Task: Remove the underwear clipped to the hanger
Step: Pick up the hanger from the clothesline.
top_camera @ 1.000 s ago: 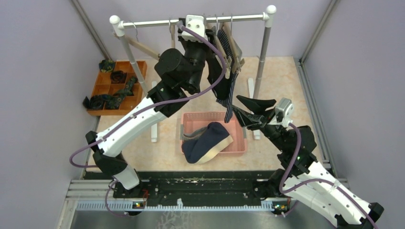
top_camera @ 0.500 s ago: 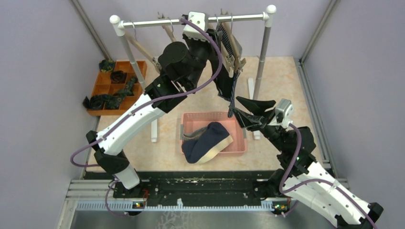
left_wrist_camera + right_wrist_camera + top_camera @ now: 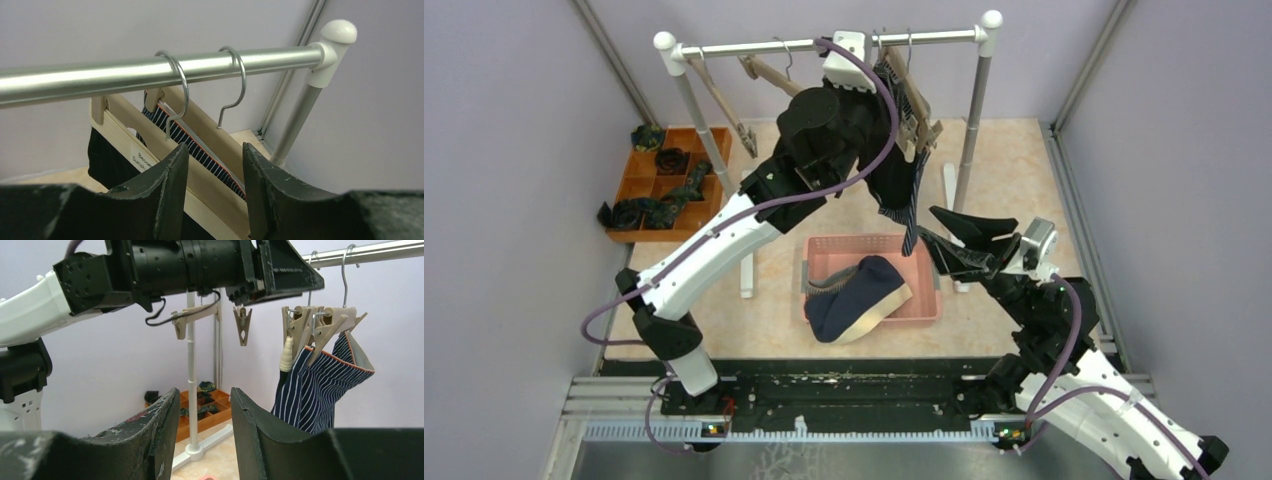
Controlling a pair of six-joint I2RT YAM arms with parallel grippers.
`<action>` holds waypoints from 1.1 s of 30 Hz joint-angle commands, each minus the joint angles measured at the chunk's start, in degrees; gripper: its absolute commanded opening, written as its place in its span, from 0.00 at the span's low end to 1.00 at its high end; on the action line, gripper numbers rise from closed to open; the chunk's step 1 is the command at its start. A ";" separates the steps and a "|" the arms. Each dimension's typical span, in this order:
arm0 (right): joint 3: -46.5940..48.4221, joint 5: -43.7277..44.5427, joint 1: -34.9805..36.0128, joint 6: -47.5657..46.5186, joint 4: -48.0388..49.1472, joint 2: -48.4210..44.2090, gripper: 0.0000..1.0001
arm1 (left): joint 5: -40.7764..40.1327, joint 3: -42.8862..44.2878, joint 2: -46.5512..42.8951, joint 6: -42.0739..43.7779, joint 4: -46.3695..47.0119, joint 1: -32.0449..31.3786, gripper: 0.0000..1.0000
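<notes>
The left tool (image 3: pixel 214 152), jaws apart, is being shifted rightward along the rail (image 3: pixel 100 75) toward the striped underwear (image 3: pixel 310 390) clipped at the overhead view's upper centre, the right tool (image 3: pixel 202 396) being held apart below, so unclipping is seemingly being prepared.

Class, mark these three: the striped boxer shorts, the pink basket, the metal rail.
striped boxer shorts (image 3: pixel 312 395): right wrist view, on the hanging striped cloth.
pink basket (image 3: pixel 849 242): top external view, on its far rim.
metal rail (image 3: pixel 100 75): left wrist view, on the bar left of the hooks.
</notes>
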 commanded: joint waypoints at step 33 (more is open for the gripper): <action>-3.33 6.47 0.53 2.23 6.25 -3.67 0.44 | -10.77 -13.33 -6.46 -1.84 0.74 1.69 0.42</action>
